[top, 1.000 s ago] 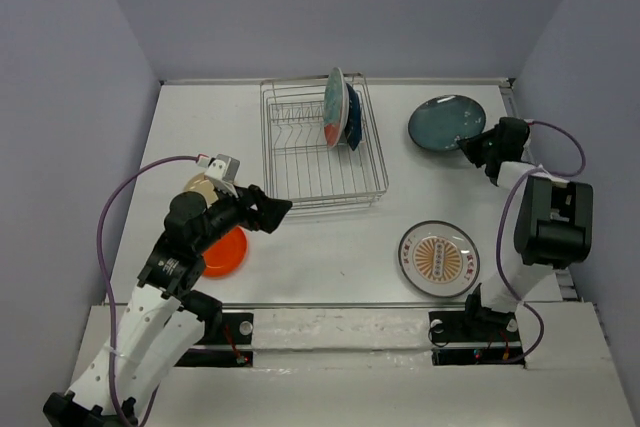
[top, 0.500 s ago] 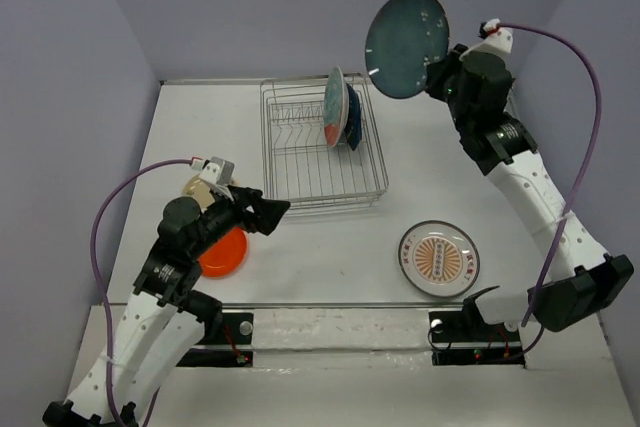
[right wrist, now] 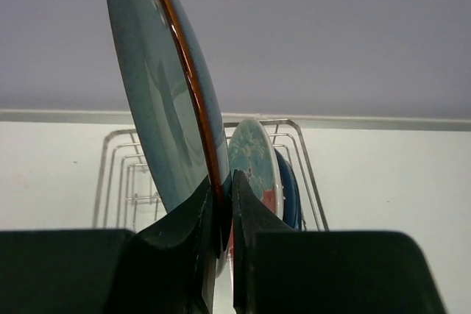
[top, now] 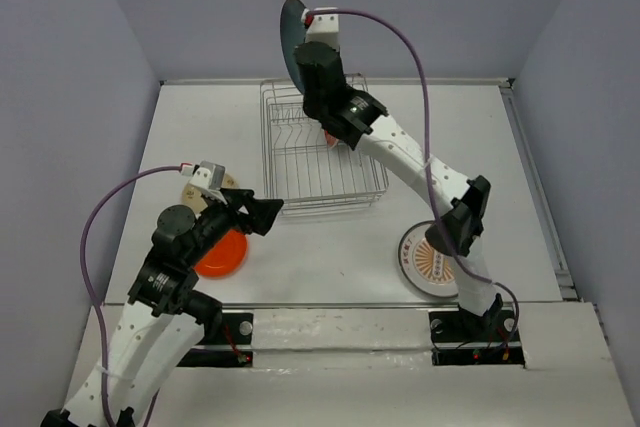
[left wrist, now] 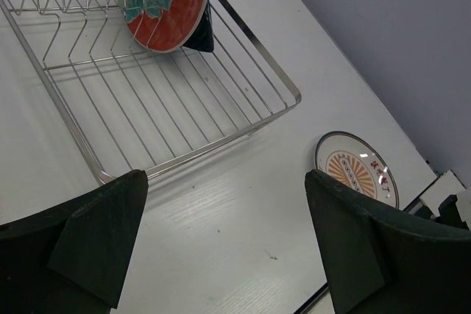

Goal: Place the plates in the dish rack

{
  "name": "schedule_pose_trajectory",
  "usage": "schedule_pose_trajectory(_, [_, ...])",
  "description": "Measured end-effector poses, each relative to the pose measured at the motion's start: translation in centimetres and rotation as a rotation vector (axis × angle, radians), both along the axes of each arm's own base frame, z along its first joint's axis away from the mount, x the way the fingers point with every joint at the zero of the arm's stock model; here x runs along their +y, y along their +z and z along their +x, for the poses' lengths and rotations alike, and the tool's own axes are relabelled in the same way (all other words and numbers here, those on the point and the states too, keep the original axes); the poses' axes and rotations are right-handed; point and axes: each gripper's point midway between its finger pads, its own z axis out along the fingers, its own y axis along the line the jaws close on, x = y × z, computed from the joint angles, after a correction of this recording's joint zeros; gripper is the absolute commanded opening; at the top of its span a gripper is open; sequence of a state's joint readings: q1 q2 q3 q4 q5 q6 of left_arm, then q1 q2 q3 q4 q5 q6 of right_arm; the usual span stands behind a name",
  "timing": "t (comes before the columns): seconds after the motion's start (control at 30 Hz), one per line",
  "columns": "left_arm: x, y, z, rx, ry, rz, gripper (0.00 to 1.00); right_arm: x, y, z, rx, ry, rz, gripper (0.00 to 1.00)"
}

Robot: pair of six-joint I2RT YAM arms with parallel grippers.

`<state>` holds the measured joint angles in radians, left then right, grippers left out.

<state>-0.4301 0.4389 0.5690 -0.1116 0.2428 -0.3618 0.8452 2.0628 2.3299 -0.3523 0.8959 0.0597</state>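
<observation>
Plate, dark teal-grey, glossy, thin orange rim, pinched by right gripper

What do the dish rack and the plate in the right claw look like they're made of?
Dish rack: thin bright wire with a silvery shine, likely plated or stainless steel.
Dark teal-grey plate: probably glazed ceramic; glossy face with soft reflections and an orange-brown rim line.

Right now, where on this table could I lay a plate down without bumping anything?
Bare table lies right of the rack, up to the wall. There is another patch between the rack's near edge and the sunburst plate. The rack's left slots are empty too. Crowded: front left, where the orange plate and cream plate lie under the left arm.
</observation>
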Motion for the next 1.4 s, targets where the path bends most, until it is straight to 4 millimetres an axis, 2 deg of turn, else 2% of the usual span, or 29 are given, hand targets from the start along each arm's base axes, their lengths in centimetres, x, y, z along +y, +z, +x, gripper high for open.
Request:
schedule_pose_trajectory(0.13, [-0.2, 0.2, -0.4, -0.006, -0.008, -0.003, 0.99, 1.8, -3.3, 1.2, 0.030, -0.045, -0.136, 0.07])
schedule_pose_trajectory(0.27, [-0.4, 0.2, -0.8, -0.009, -0.022, -0.004, 0.99, 1.5, -5.3, 1.8, 0.056, -0.096, -0.231, 0.07])
schedule_pose_trajectory(0.57, [-0.5, 0.4, -1.1, -0.017, -0.026, -0.007, 0.99, -0.5, -4.4, 1.8, 0.029, -0.221, -0.251, 0.07])
schedule_pose_trajectory(0.67, [-0.5, 0.3, -1.1, -0.014, -0.024, -0.005, 0.99, -0.7, -5.2, 1.9, 0.031, -0.245, -0.251, 0.07])
schedule_pose_trajectory(0.8, [-0.6, 0.3, -1.2, -0.014, -0.028, -0.006, 0.99, -0.8, -7.7, 2.3, 0.060, -0.252, -0.279, 0.07])
schedule_pose_trajectory(0.9, [-0.6, 0.3, -1.2, -0.013, -0.029, -0.005, 0.99, -1.0, -10.4, 2.6, 0.104, -0.247, -0.318, 0.07])
schedule_pose_trajectory(1.0, [-0.6, 0.3, -1.1, -0.013, -0.028, -0.005, 0.99, -1.2, -12.1, 2.7, 0.137, -0.238, -0.319, 0.07])
schedule_pose_trajectory(1.23, [-0.6, 0.1, -1.0, -0.006, -0.028, -0.001, 0.99, -1.8, -14.4, 3.6, 0.180, -0.229, -0.220, 0.07])
schedule_pose_trajectory(1.4, [-0.7, -0.1, -1.0, 0.001, -0.029, 0.002, 0.99, -1.9, -18.2, 3.7, 0.259, -0.199, -0.166, 0.07])
